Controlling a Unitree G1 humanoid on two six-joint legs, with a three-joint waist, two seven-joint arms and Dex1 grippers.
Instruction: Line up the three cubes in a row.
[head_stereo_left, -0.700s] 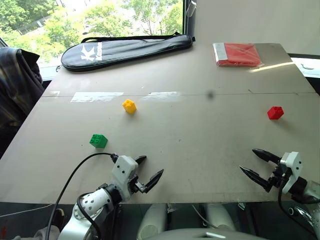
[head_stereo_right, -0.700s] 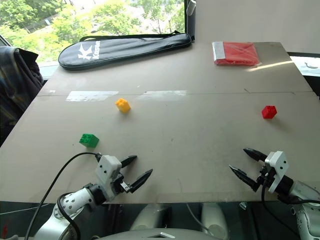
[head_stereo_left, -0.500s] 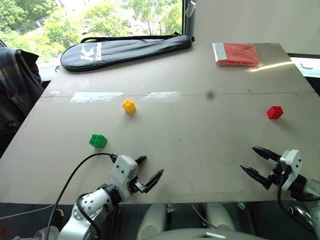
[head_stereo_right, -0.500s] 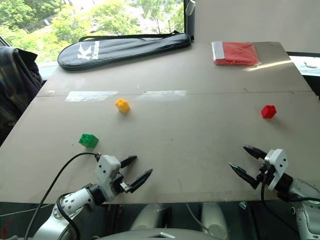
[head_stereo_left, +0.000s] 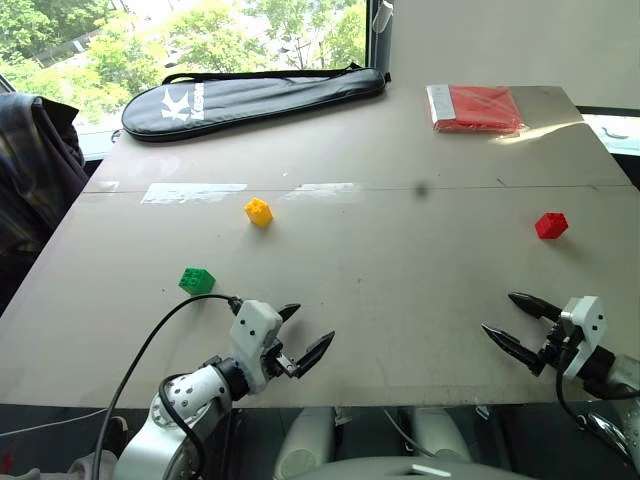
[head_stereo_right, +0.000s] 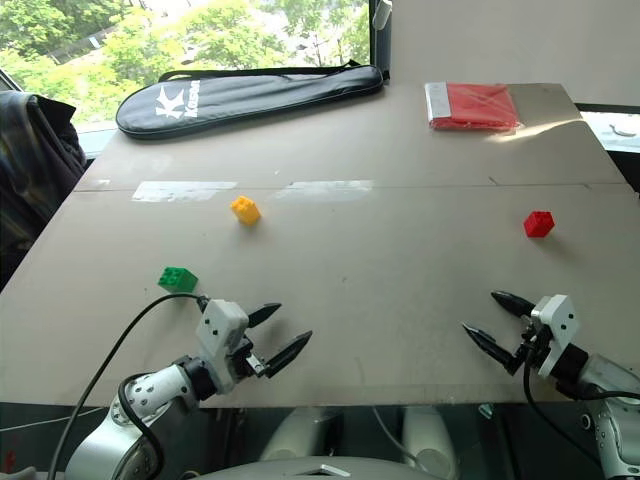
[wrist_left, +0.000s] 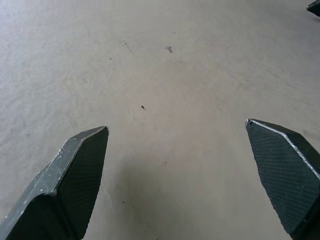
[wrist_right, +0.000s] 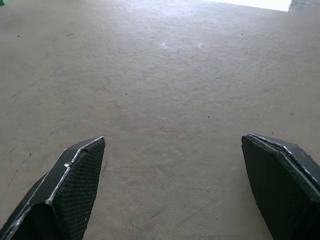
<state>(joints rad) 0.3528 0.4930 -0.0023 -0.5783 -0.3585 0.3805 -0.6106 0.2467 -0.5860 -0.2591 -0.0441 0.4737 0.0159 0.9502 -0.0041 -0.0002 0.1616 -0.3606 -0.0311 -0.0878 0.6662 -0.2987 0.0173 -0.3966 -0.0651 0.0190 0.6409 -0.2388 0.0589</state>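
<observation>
Looking down from the head, the yellow brick (head_stereo_left: 259, 211), green brick (head_stereo_left: 197, 280) and red brick (head_stereo_left: 550, 225) sit flat and scattered on the table (head_stereo_left: 400, 260), their long axes skewed. Near its front edge, left gripper (head_stereo_left: 303, 335) and right gripper (head_stereo_left: 516, 323) angle inward, fingers spread, empty. Both wrist views show wide-apart fingertips (wrist_left: 80, 165) over bare tabletop.

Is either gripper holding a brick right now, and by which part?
Nothing is held. The left gripper and right gripper are open and empty above the table.

Black racket case (head_stereo_left: 255, 98), red packet (head_stereo_left: 476, 108), perhaps plaid cloth (head_stereo_left: 35, 165) beside table (head_stereo_left: 400, 270).
</observation>
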